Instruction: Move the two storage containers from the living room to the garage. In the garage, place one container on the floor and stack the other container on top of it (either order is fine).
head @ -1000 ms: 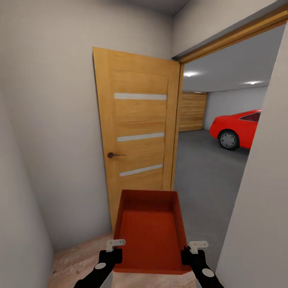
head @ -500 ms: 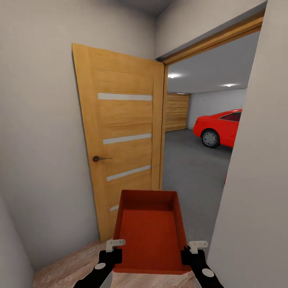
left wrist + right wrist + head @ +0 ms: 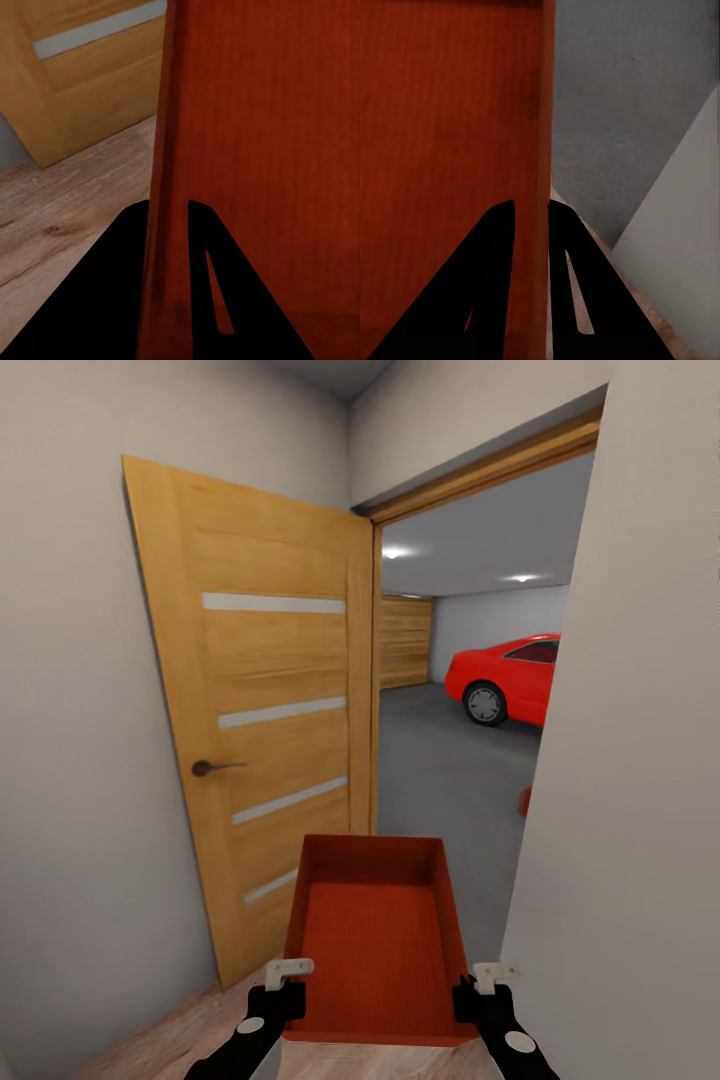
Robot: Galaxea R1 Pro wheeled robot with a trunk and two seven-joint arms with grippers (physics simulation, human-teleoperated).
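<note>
At the doorway: robot faces the open light-oak panel door with four pale glass strips point(image 3: 265, 710); beyond it, the garage with dark grey concrete floor point(image 3: 440, 780).
Load: one orange-red open-topped rectangular storage container point(image 3: 375, 940), empty, carried level in front of the trunk, above the light wood plank floor point(image 3: 190, 1030).
Left end effector point(image 3: 287, 972): narrowed onto the container's left side wall; wrist view shows the wall point(image 3: 169, 225) between the dark fingers.
Right end effector point(image 3: 485, 977): likewise clamped on the right wall point(image 3: 542, 210).
Garage contents: red car point(image 3: 505, 678), wooden slatted door point(image 3: 405, 642), and a small red patch point(image 3: 524, 801) at the white wall point(image 3: 630, 760) edge; cannot tell what it is.
Step (judged): transport leg, container not yet in the garage.
Next move (judged): drive through the gap, keeping clear of the right wall edge, then lower onto concrete.
</note>
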